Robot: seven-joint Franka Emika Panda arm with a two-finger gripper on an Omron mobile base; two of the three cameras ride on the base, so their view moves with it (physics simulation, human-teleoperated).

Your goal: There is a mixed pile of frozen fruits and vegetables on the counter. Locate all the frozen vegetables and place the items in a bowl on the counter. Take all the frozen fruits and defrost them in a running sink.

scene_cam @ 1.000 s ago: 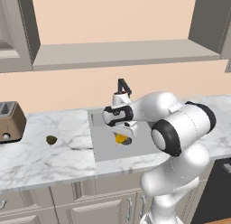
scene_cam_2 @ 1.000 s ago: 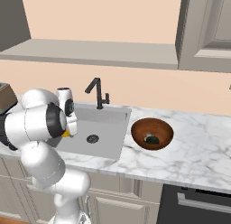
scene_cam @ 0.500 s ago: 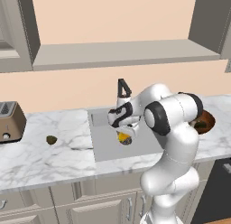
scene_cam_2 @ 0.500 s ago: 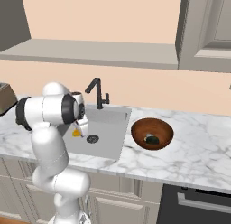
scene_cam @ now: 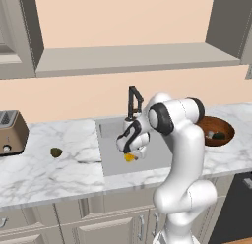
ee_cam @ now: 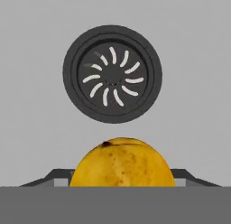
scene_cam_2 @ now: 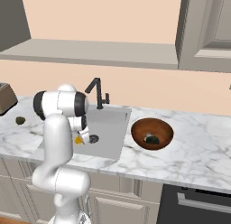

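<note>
My gripper [scene_cam: 131,150] hangs low inside the grey sink [scene_cam: 152,152], shut on the orange-yellow fruit [scene_cam: 129,158]. The hand view has the fruit [ee_cam: 122,162] between the dark fingers [ee_cam: 58,175], with the round drain [ee_cam: 112,74] just beyond it. From the right, the gripper [scene_cam_2: 81,136] and fruit [scene_cam_2: 78,140] sit left of the drain [scene_cam_2: 93,138]. The small olive-green fruit [scene_cam: 56,152] lies on the white counter [scene_cam: 49,171] left of the sink. The reddish-brown bowl [scene_cam: 224,126] right of the sink holds the dark green ball [scene_cam: 218,136] and a pale bit beside it.
A black faucet [scene_cam: 133,101] stands at the sink's back edge, close above my hand. A toaster [scene_cam: 10,132] sits at the far left of the counter. A dark oven front [scene_cam_2: 198,203] is below the counter on the right.
The arm has drawn its elbow in from the right and now stands more upright. The gripper, still holding the orange-yellow fruit, has sunk slightly toward the sink floor.
</note>
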